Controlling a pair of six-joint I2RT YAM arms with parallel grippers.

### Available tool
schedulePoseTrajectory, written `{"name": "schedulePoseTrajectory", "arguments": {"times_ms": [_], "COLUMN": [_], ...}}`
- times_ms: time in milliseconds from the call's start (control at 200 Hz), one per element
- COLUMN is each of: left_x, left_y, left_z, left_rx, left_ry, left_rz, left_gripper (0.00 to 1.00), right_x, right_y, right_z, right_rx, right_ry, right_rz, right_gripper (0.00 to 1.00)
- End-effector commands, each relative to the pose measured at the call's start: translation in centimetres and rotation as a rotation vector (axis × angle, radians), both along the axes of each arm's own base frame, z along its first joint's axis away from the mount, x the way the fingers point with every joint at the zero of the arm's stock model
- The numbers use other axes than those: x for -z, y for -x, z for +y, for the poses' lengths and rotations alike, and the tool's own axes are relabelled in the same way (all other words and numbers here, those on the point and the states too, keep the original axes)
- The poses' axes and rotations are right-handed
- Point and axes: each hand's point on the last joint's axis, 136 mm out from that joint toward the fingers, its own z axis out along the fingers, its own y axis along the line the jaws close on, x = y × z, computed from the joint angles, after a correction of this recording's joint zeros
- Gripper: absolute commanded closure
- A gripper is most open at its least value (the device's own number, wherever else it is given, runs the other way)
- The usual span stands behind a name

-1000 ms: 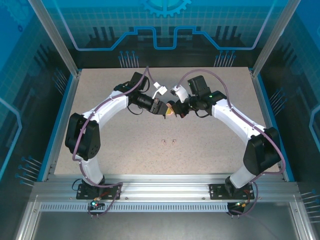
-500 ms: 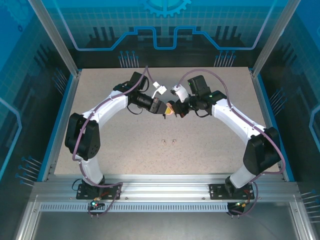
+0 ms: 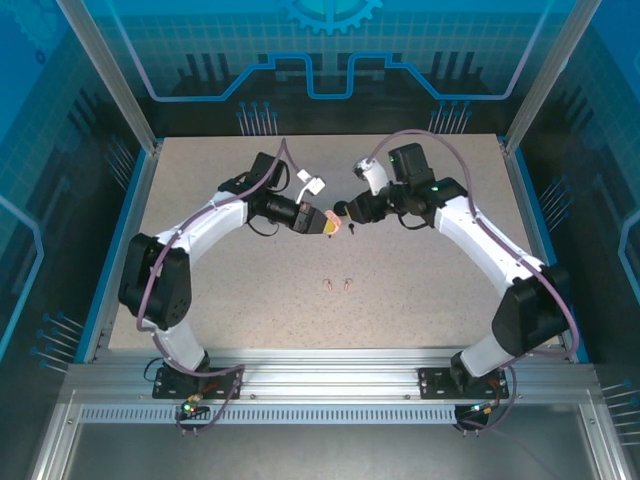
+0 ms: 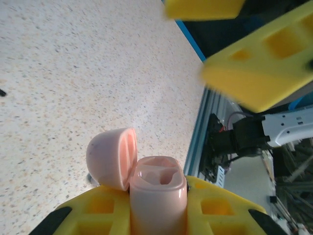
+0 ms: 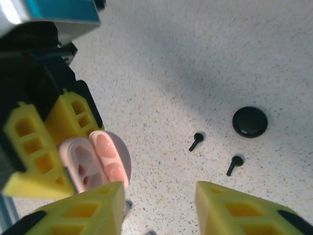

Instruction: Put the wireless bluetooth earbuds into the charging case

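Earbuds are all loose on the table [image 5: 220, 49]: black earbuds [image 5: 196, 141] right of center near a round black case [image 5: 250, 121], pale earbuds [image 3: 330, 284] low-center in the top view. Up top, the left gripper [image 4: 157, 218] clamps the open pink charging case [image 4: 157, 191], and the right gripper [image 5: 159, 205] sits spread and empty just beside it.

I see a speckled beige table [image 3: 250, 290] edged with blue strips [image 3: 118, 250] on both sides. Aluminium posts [image 3: 105, 70] rise at its far corners, and a slotted aluminium rail [image 3: 330, 385] runs along the near edge. The back wall [image 3: 400, 50] is blue, printed with a grid, circuit lines and a gear [image 3: 330, 10]. The light looks even to me.
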Motion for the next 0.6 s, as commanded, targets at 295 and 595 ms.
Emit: {"name": "schedulePoseTrajectory", "arguments": {"times_ms": [295,595], "left_x": [-5.2,-10.3], "left_y": [-2.9,-1.7], "left_z": [5.3,9.3], "left_rx": [-0.44,-0.696], "left_ry": [0.07,0.13], "left_rz": [-0.45,-0.795], "left_gripper": [1.0,1.0], "right_x": [3.3,11.0], "right_y": [2.9,5.7], "right_z": [-2.1,3.0], "right_rx": [0.371,0.261], "right_ry": [-0.05,0.194], "right_rz": [0.339,0.43], "right_gripper": [0.44,0.47]}}
